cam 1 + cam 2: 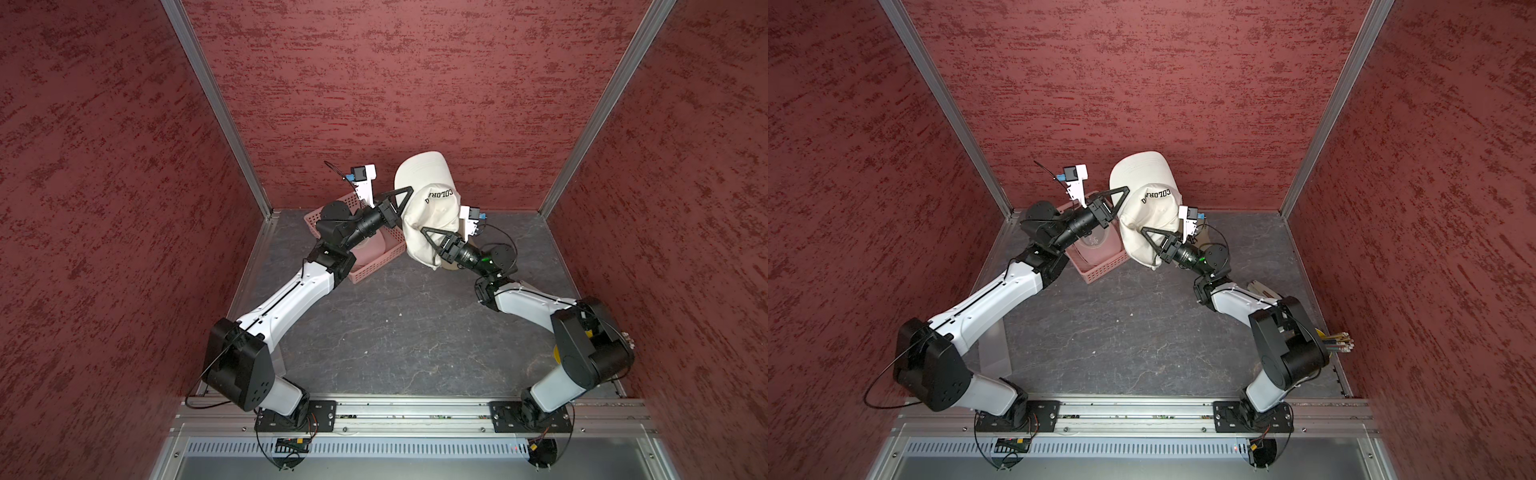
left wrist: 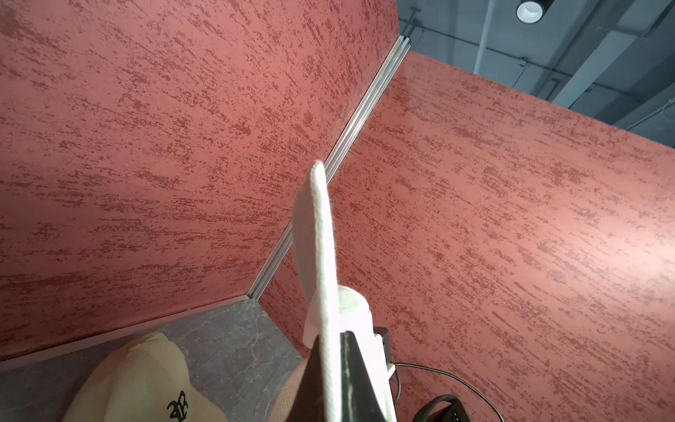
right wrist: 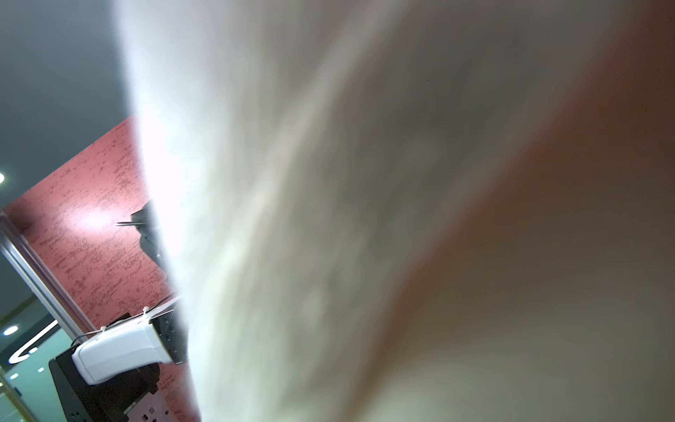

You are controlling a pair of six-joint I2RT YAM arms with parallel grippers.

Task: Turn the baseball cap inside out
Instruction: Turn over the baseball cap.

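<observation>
The left gripper (image 2: pixel 334 341) is clamped flat on the edge of the brim (image 2: pixel 321 237) of the white cap (image 1: pixel 428 208). Only the left wrist view shows this grip edge-on; in both top views the fingertips just meet the brim's side. The right gripper (image 1: pixel 434 243) lies against the lower crown, its black fingers pressed into the cloth. I cannot tell whether they pinch it or only touch it, because the right wrist view is almost filled by blurred white fabric (image 3: pixel 292 219) with no fingers visible. The cap hangs in the air between the two wrists, above the far part of the dark grey table (image 1: pixel 415 332), brim uppermost and black lettering facing the camera head. Behind the left wrist a pink basket (image 1: pixel 374 266) sits on the table with a pink cap inside. The black mark on the front of a beige cap on the table reads clearly in the left wrist view and only faintly in a top view (image 1: pixel 1096 241). A bundle of pencils (image 1: pixel 1341 338) by the right arm's elbow shows plainly in a top view. Count: two arms, two grippers, three caps, one basket, one pencil bundle.
</observation>
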